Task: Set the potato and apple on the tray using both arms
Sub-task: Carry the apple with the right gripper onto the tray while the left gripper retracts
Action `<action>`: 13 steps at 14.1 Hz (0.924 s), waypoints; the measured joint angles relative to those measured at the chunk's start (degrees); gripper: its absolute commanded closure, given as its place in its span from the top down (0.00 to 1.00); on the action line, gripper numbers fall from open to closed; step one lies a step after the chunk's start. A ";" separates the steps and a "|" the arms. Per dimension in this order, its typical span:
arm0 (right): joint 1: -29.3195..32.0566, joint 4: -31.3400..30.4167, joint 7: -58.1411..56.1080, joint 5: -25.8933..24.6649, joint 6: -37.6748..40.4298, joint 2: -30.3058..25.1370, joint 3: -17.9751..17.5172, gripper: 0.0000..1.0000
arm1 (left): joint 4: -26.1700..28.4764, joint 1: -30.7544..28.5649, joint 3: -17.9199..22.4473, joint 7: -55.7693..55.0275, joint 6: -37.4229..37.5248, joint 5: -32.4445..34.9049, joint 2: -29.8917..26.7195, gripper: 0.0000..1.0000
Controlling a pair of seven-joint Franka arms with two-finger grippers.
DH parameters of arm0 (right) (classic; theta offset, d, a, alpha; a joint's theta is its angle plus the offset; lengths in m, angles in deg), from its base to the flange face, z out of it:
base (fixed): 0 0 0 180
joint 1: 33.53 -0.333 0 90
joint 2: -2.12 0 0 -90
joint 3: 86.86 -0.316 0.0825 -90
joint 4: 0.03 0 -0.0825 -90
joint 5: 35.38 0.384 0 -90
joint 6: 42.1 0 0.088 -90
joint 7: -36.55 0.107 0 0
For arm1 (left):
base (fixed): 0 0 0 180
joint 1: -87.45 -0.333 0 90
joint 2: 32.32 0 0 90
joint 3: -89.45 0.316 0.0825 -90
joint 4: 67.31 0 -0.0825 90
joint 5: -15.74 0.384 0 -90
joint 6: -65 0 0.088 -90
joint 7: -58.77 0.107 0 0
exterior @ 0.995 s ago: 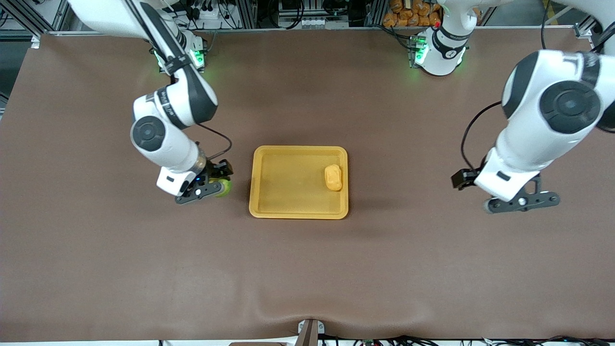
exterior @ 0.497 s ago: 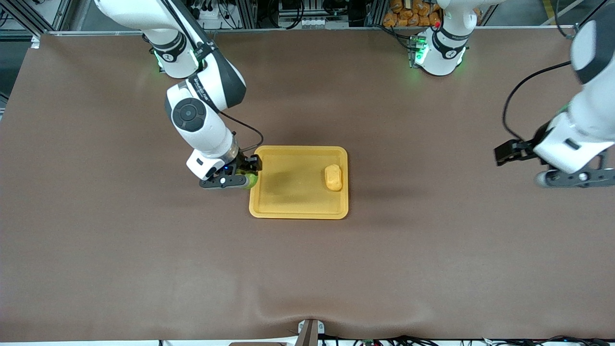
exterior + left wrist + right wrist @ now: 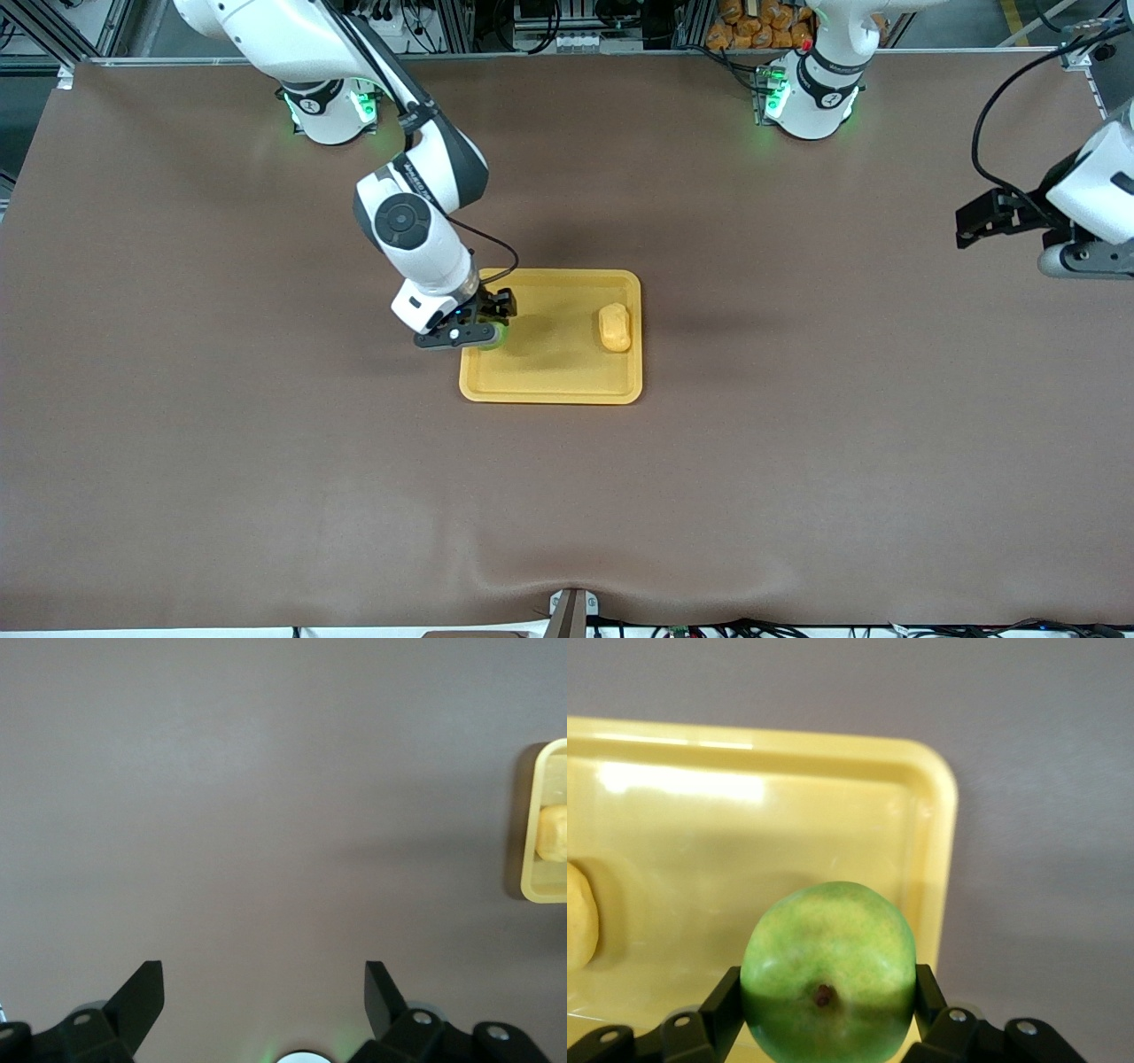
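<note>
A: So, where is the apple (image 3: 828, 973)?

B: Clamped between the 2 fingers (image 3: 719, 1005) of the right gripper (image 3: 469, 337), up in the air over the tray (image 3: 549, 385). The right wrist view shows its dark dimple facing the camera and a black finger pressed to each side of it.

A: Over which part of the tray?

B: The end toward the right arm's base. In the front view only a sliver of green (image 3: 494, 341) shows under the black fingers, just inside the rim there.

A: And the potato (image 3: 615, 327)?

B: Lying in the tray at the end toward the left arm, close to that rim and well apart from the apple. The right wrist view catches just its edge (image 3: 579, 917), and the left wrist view sees it too (image 3: 554, 833).

A: What about the other arm?

B: The left gripper (image 3: 1085, 259) hangs over bare brown table (image 3: 266, 461) at the left arm's end, well apart from the tray. Its 2 fingers (image 3: 140, 997) are spread wide with nothing between them; the left wrist view shows mostly tablecloth in the gap. That arm is moving.

A: How does the tray itself lie?

B: Flat on the table, about midway between the 2 bases and nearer to the front camera than both.
</note>
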State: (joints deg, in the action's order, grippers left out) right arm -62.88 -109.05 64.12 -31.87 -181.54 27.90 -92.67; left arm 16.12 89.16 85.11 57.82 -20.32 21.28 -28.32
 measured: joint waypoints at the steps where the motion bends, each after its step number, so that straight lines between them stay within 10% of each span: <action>1: -0.66 0.00 0.70 -0.04 -0.77 0.69 0.02 0.22 | 1.13 1.61 1.98 0.00 0.00 -0.86 -1.09 1.00; 13: -1.95 0.06 1.87 -0.13 -1.77 3.14 0.51 0.23 | 11.66 0.15 -0.26 -0.24 -1.06 -2.43 -11.42 1.00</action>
State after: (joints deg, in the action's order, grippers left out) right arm -64.83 -108.98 65.99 -32.00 -183.32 31.04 -92.15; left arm 27.78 89.31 84.85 57.58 -21.38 18.85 -39.74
